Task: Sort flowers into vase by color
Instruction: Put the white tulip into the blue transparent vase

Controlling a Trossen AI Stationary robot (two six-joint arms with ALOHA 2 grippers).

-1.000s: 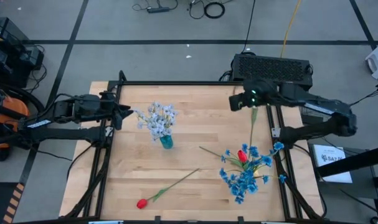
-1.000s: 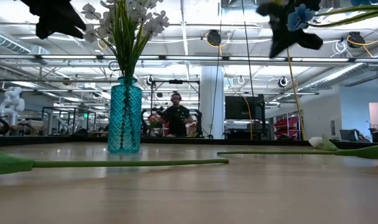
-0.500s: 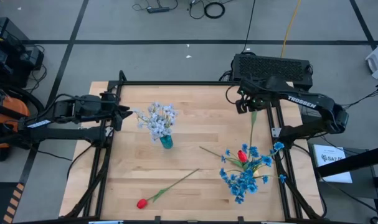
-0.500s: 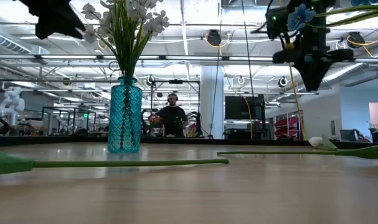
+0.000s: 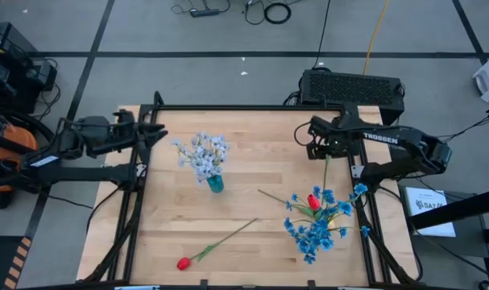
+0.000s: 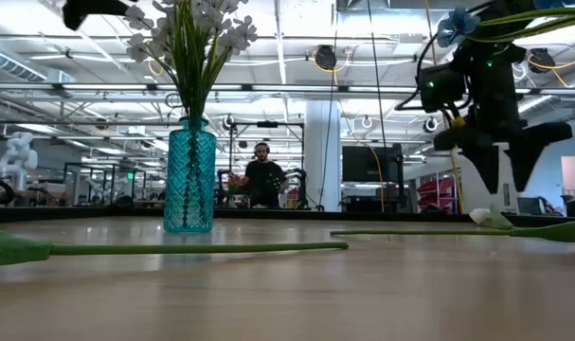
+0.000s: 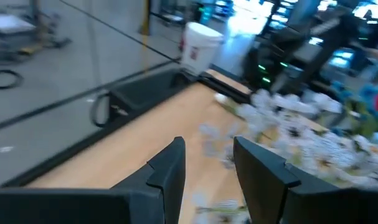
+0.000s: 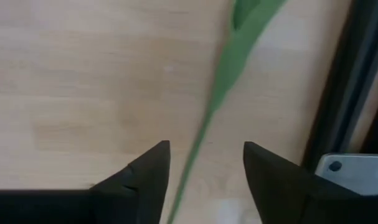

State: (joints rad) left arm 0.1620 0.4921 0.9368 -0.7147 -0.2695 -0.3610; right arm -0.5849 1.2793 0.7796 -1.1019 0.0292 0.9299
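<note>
Table (image 5: 252,173): pale wooden top inside a black metal frame, seen from above.

Teal cut-glass vase (image 5: 215,184): stands upright on the left half of the table and holds a bunch of pale blue-white sprays on green stems (image 5: 200,154). In the low view the vase (image 6: 189,176) shows a diamond pattern, with the sprays (image 6: 188,33) fanning above its neck.

Red tulip with a long green stem (image 5: 214,246): lies flat near the front edge, bloom toward the front-left corner, well apart from the vase.

Heap of bright blue sprays (image 5: 317,225): lies on the right half of the table, near the right frame rail. A second red tulip (image 5: 313,201) rests on top of the heap.

White tulip bud on a thin green stem (image 5: 325,171): lies along the right side, its stem running from the blue heap toward the back; the bud end sits under the right pincer. In the right wrist view the stem (image 8: 221,81) passes between the two dark fingers.

Right pincer (image 5: 322,150): over the back-right part of the table, pointing down, fingers spread apart on either side of the stem, just above the tabletop in the low view (image 6: 503,178).

Left pincer (image 5: 157,132): at the left-back edge of the table, raised, near the pale sprays, fingers parted and holding nothing.
</note>
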